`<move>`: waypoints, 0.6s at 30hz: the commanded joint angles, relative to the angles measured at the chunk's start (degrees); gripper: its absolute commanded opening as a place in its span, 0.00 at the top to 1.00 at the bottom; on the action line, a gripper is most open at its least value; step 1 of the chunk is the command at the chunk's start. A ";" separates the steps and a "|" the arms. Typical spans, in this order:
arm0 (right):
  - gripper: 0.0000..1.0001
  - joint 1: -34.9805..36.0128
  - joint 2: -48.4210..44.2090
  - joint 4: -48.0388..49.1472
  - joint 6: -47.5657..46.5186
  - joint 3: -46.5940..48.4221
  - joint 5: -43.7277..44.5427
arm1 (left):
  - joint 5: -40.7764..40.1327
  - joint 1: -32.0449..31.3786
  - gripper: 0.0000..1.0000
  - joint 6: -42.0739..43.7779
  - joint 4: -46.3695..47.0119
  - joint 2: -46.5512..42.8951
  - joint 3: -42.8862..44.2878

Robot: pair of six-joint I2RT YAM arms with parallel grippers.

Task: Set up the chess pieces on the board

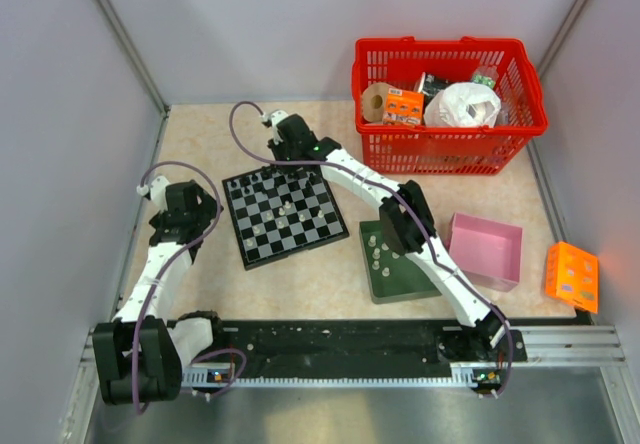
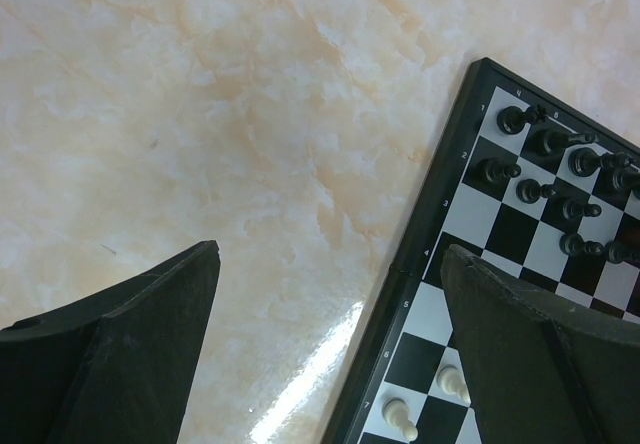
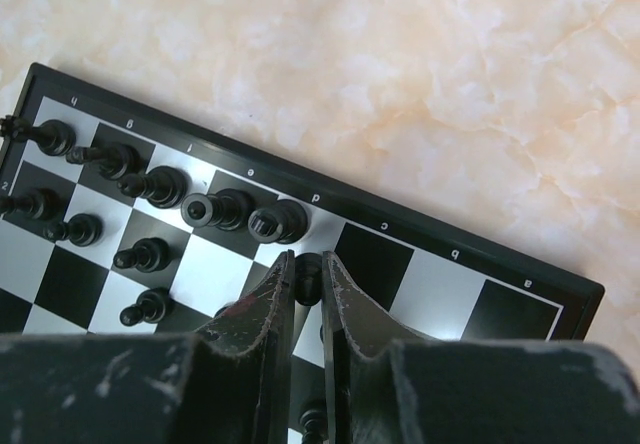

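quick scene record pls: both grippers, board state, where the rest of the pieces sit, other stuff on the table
left gripper: open, over the bare table beside the board
right gripper: shut on a black piece, over the board's far rows
black pieces: mostly lined up in the two rows at the far edge
whitish pieces: a few on the board's near part
green tray: right of the board, spare whitish pieces in it
pink box: right of the tray
red basket: far right corner
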 commanded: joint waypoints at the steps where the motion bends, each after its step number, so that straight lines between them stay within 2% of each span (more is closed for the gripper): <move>1: 0.89 -0.61 -1.49 3.55 1.27 2.92 1.91 | 0.33 0.28 0.03 0.23 0.70 0.29 2.41; 18: 0.89 -1.84 0.79 4.61 2.42 2.92 2.97 | 0.68 0.19 0.03 0.06 0.44 0.64 2.86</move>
